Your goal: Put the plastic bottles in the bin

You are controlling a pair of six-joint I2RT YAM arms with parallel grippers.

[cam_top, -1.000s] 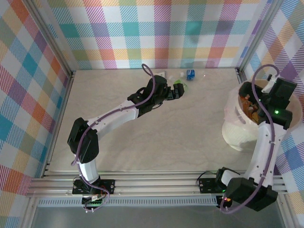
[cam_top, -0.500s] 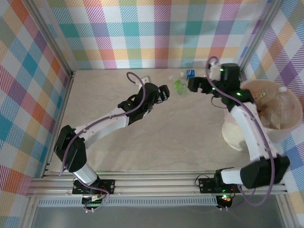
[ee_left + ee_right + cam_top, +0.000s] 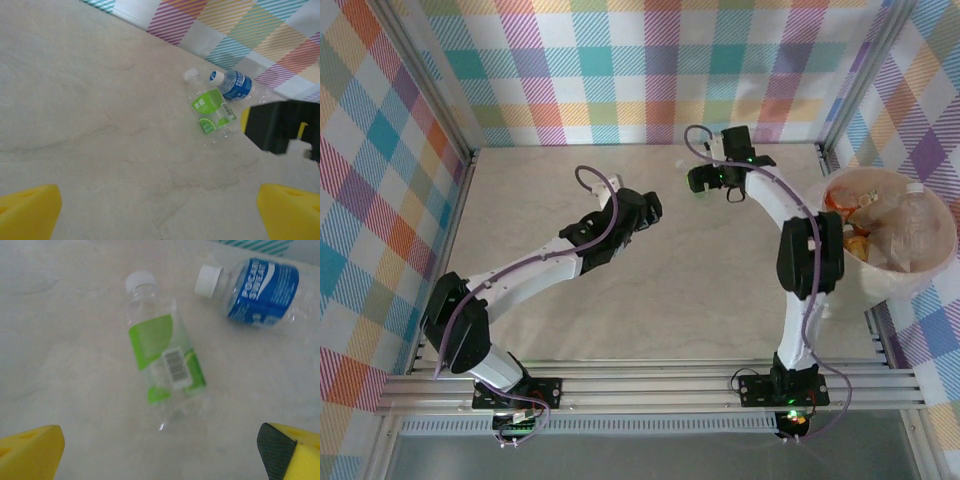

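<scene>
Swinging away from the bin (image 3: 905, 285) since the last look, the right gripper (image 3: 703, 182) now hangs over the far edge of the bench (image 3: 620, 300), while the left gripper (image 3: 648, 207) has drawn back a little toward the left. Both sets of fingers stand spread wide with nothing between them. On each wrist camera I see only yellow fingertips at the bottom corners, the rest cut off by the frame.

Under the right wrist camera lies the green-labelled bottle (image 3: 165, 360), flat on its side on the bench, white cap pointing away. Its label carries a barcode; the print beside it is too small for me to read. Just beyond it, close by, lies the blue-labelled bottle (image 3: 262, 290), also on its side with a white cap — its label reads POCARI SWEAT in white letters. From above, the right gripper covers nearly all of the green one, leaving only a sliver of green showing.

The bin sits against the right edge of the bench, well apart from those two. Inside it I make out one clear bottle (image 3: 912, 215) with a white cap and some orange labelling; the rest is a crushed jumble I cannot sort out, and the right arm's elbow overlaps its near rim.
</scene>
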